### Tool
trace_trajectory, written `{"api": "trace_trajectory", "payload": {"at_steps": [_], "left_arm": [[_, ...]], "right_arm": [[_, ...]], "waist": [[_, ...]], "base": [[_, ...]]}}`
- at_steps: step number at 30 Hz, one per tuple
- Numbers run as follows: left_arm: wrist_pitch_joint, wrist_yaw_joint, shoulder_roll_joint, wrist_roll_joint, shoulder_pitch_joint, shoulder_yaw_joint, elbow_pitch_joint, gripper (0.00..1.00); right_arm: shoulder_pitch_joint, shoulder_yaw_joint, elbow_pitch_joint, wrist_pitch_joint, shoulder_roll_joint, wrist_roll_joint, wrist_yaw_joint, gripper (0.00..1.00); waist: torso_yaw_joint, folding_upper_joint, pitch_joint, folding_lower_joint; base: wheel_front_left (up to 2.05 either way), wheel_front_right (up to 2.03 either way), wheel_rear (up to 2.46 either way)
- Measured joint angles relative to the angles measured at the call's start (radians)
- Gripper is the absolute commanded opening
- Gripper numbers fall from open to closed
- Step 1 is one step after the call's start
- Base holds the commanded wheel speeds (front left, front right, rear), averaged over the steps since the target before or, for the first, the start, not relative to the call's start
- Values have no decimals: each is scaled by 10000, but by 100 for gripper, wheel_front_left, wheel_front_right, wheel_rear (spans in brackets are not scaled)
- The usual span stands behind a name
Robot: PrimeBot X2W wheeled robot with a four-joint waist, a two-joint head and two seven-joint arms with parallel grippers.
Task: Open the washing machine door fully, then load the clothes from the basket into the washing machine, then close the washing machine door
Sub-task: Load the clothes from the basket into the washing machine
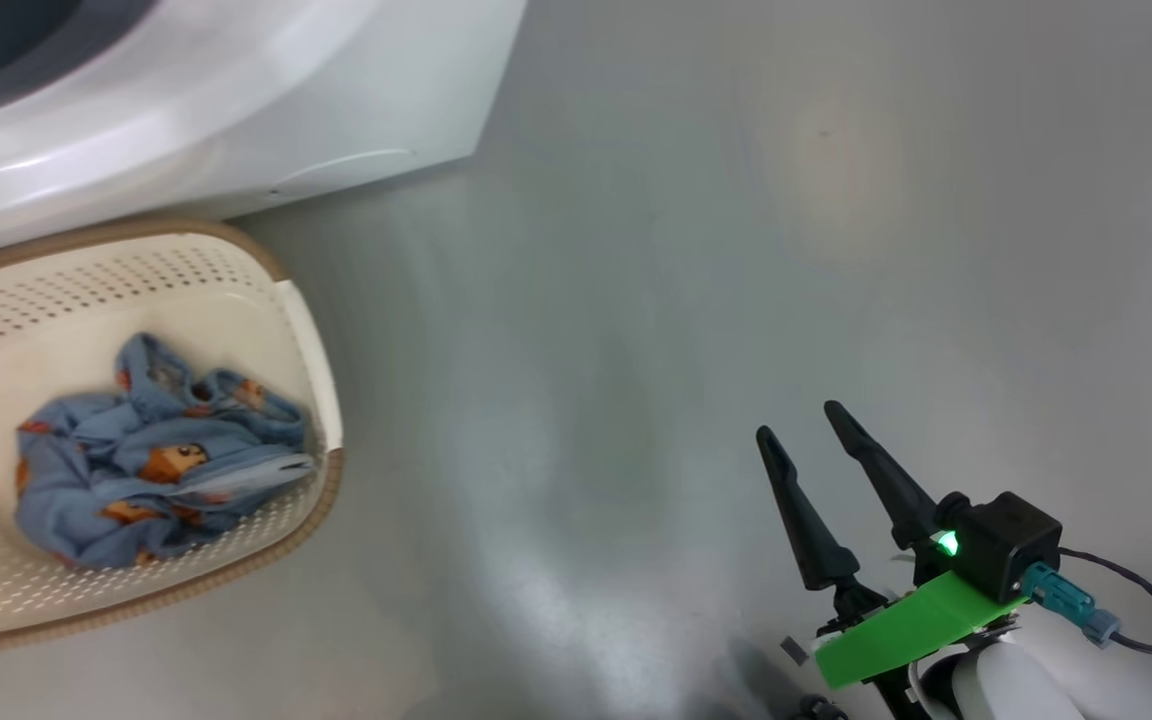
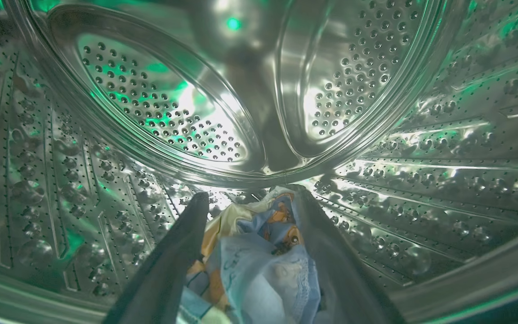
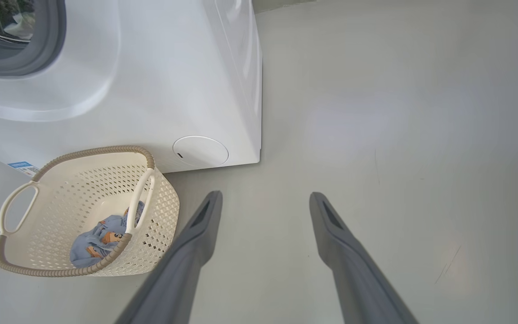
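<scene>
In the left wrist view my left gripper [image 2: 250,200] is deep inside the washing machine's steel perforated drum [image 2: 160,103]. Its jaws stand wide apart, and a bundle of light-blue and cream clothes [image 2: 259,270] with orange figures fills the gap between them. The white washing machine [image 1: 236,120] [image 3: 151,67] stands behind the cream basket [image 1: 308,330] [image 3: 160,211], which holds more light-blue printed clothes [image 1: 156,470] [image 3: 99,238]. My right gripper [image 1: 798,422] [image 3: 265,198] hangs open over bare floor to the right of the basket. The door is out of view.
The grey rubber gasket [image 3: 38,58] of the machine's opening shows at the upper left of the right wrist view. A round white cover [image 3: 200,150] sits low on the machine's front. Grey floor [image 1: 736,250] stretches to the right of the machine and basket.
</scene>
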Motion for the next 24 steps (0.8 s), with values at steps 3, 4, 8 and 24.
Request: {"api": "trace_trajectory", "payload": {"at_steps": [3,4,8,24], "left_arm": [[0,-8,-318,-146,366,-2,-115,100],[0,-15,-430,-148,492,-13,-155,100],[-2,-104,-780,-228,1025,-109,-433,100],[0,-581,-1889,-819,3745,-290,-2949,100]], "right_arm": [[-2,-173,21,0,-12,-8,0,100],[-2,-209,25,0,-35,-10,0,100],[5,-334,44,0,-96,-86,0,100],[324,-882,155,0,-280,-270,0,100]], "waist": [[221,0,-129,0],[299,0,-173,0],[608,0,-389,0],[1793,0,-1373,0]], "base": [[0,0,0],[0,0,0],[0,0,0],[0,0,0]]}}
